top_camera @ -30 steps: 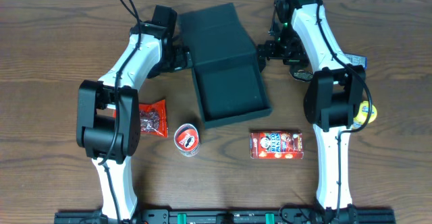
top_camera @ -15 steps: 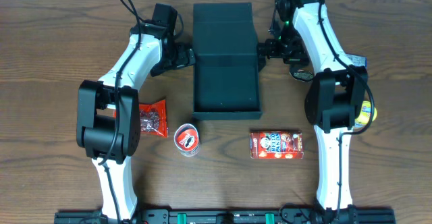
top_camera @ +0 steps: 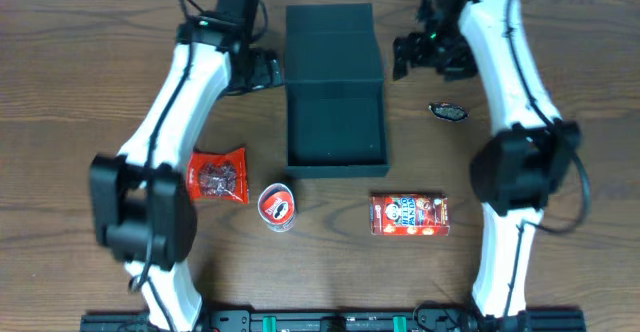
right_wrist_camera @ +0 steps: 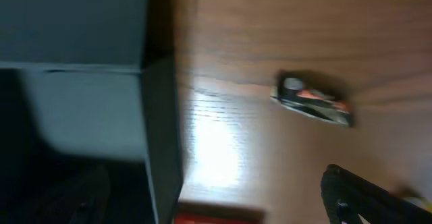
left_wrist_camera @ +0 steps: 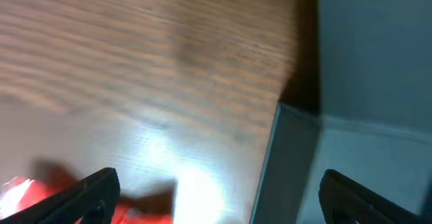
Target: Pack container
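Observation:
The container [top_camera: 335,162] is a dark teal square box, open, straight on the table, with its lid [top_camera: 335,32] lying flat behind it. My left gripper [top_camera: 268,70] is open and empty just left of the hinge line. In the left wrist view [left_wrist_camera: 223,200] its fingers straddle the box's left wall [left_wrist_camera: 283,156]. My right gripper [top_camera: 405,57] is open and empty just right of the lid. In the right wrist view [right_wrist_camera: 216,200] the box's right wall [right_wrist_camera: 162,136] lies between its fingers.
A red snack bag [top_camera: 218,175], a round red can [top_camera: 277,206] and a red snack carton [top_camera: 409,214] lie in front of the box. A small dark packet [top_camera: 448,111] lies to its right and shows in the right wrist view [right_wrist_camera: 312,102].
The box was turned from skewed to straight. Both grippers have since drawn back a little from its sides and both arms have risen. The packet by the right arm has come fully into view.

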`<state>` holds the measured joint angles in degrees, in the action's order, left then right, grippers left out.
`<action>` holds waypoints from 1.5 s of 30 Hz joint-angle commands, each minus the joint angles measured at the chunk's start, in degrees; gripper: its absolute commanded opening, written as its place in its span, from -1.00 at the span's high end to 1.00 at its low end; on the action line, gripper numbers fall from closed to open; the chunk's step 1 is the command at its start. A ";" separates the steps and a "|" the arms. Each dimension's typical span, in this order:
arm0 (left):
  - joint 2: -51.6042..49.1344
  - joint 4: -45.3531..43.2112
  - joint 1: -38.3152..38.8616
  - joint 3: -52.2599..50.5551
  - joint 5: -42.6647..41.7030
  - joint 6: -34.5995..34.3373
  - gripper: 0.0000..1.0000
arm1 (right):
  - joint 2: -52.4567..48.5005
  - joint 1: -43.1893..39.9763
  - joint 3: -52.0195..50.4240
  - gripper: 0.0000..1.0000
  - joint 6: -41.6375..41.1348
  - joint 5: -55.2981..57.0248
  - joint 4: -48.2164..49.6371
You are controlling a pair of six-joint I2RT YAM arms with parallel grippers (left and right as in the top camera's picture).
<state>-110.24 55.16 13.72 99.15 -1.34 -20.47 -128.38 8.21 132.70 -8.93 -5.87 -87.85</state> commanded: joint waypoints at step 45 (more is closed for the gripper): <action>44.96 18.05 7.93 -30.53 1.99 -85.02 -0.90 | 88.98 15.34 -65.05 -0.98 -17.70 21.94 10.75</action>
<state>-62.06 74.13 21.85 69.38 -0.84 -90.06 -39.13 23.09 67.81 -22.65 15.22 -77.21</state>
